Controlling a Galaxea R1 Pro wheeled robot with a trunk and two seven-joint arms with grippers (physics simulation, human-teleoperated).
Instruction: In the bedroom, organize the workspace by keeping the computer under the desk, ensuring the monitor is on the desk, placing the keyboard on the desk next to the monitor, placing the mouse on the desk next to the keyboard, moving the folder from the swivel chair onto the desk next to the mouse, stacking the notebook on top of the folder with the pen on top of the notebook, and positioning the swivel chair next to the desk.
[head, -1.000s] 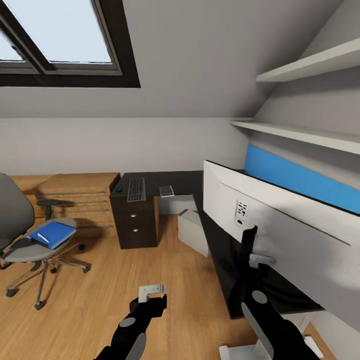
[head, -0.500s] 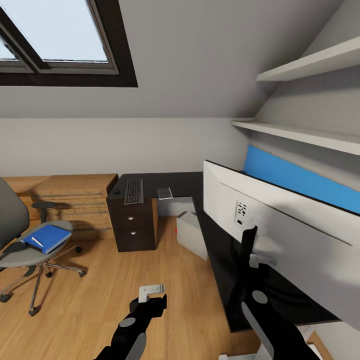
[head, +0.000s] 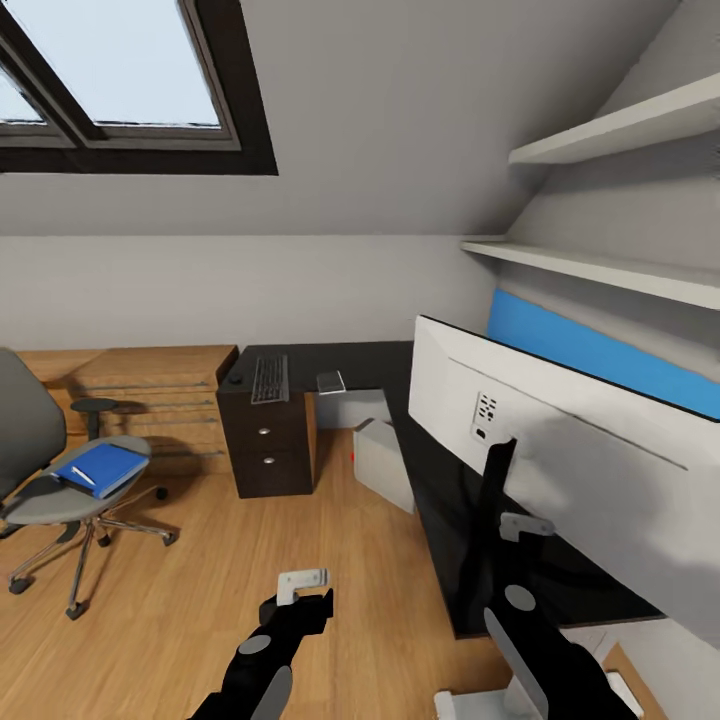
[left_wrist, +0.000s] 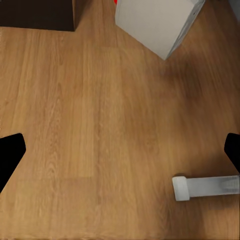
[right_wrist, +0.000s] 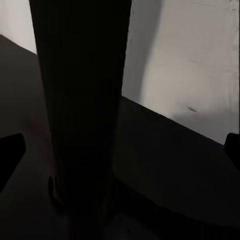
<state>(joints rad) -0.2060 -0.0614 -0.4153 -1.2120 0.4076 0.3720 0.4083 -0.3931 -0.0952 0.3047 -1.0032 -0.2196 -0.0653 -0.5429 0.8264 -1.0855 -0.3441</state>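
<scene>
1. The monitor (head: 560, 450) stands on the near wing of the black desk (head: 440, 500), along its wall-side edge, its pale back turned toward the room and its black stand (head: 495, 490) planted on the top.
2. The right gripper (head: 525, 525) is right at that stand; in the right wrist view the fingertips (right_wrist: 11, 150) sit far apart on either side of it — open, not yet gripping it.
3. The left gripper (head: 303, 583) hovers over the wood floor (head: 200, 600), its fingers spread and unloaded.
4. The keyboard (head: 270, 379) lies on the far wing of the desk, the mouse (head: 236, 379) just beside it at the end edge.
5. The computer (head: 385, 462) sits on the floor under the desk's inner corner.
6. The swivel chair (head: 60, 480) stands well apart from the desk — the blue folder (head: 100, 467) rests on its seat, with the pen (head: 84, 476) on the folder.
</scene>
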